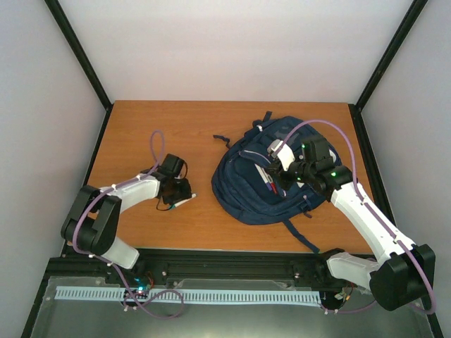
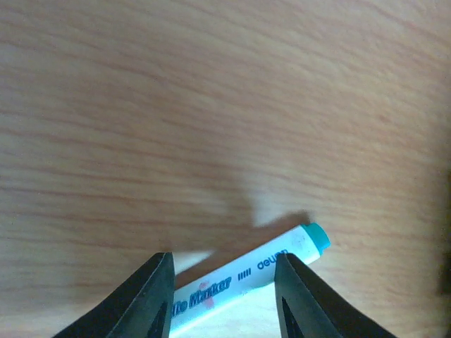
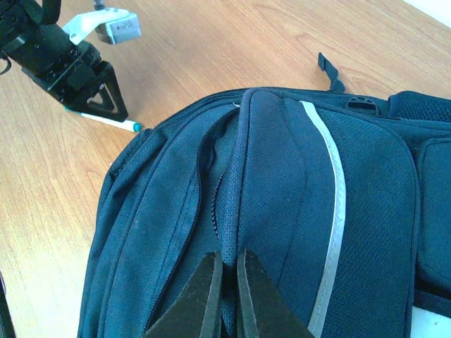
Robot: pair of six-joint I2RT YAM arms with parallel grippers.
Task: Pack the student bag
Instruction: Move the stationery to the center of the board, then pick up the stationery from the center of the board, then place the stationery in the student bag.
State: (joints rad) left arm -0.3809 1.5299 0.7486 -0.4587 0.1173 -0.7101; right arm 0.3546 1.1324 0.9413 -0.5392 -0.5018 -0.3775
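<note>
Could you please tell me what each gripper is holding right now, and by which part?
The right gripper pinches the student bag by a fabric ridge beside its zipper. The left gripper straddles a marker, not yet gripping it.

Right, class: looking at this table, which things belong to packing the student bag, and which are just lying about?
Part of the job: student bag; marker, white with a teal cap; left gripper, open astride the marker; right gripper, shut on the bag's fabric.
Just there: table; pale blue slotted strip by the arm bases.
</note>
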